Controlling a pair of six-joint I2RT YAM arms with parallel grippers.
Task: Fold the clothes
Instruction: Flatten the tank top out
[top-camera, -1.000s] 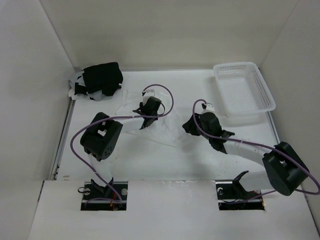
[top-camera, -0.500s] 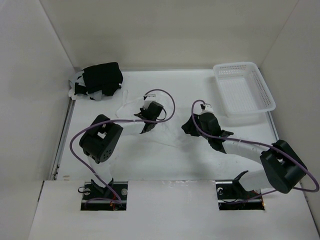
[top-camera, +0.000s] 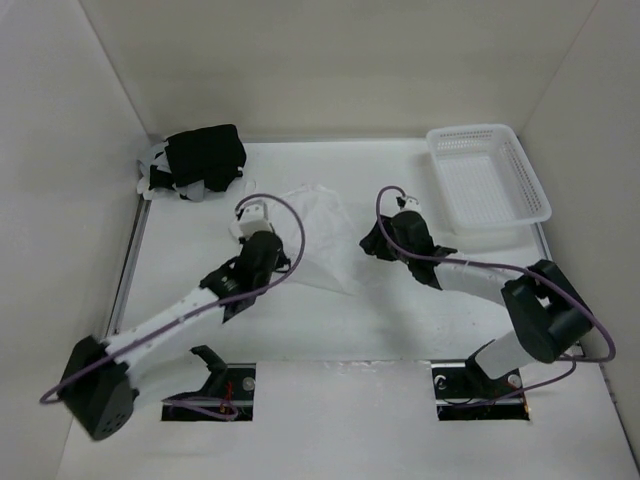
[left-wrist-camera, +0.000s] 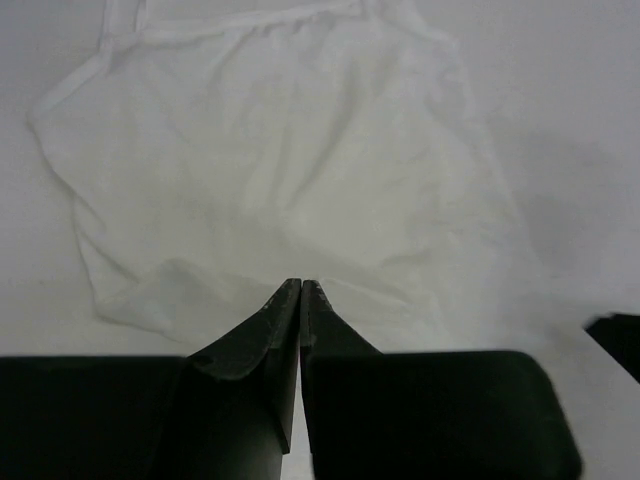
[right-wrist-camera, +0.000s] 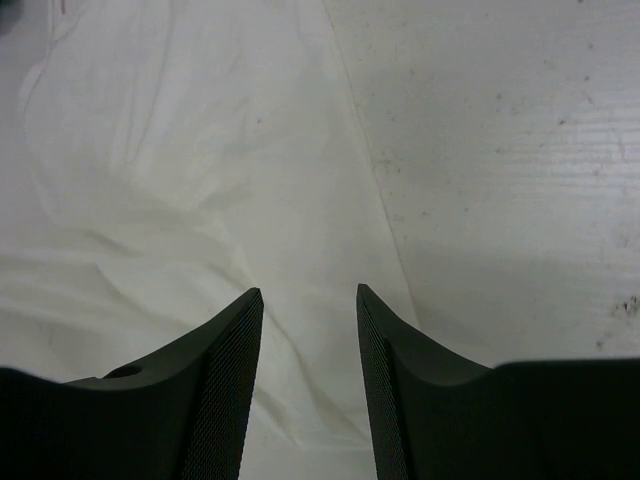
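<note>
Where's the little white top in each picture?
Top view: the white top lies in the middle of the table.
Left wrist: upper middle, beyond the shut left gripper.
Right wrist: left and centre, under the open right gripper.
Shared landmark: the bare table beside it.

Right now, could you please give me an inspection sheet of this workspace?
Surface: white table, lightly scuffed.
Job's things: camisole spread mid-table, rumpled, not yet folded.
Clutter: black bundle in the far left corner; basket at far right, empty.
Grippers: left gripper shut above the camisole's near edge, holding nothing; right gripper open over the fabric.
Cables: purple cables loop behind both grippers.
Surroundings: white walls on three sides.
</note>
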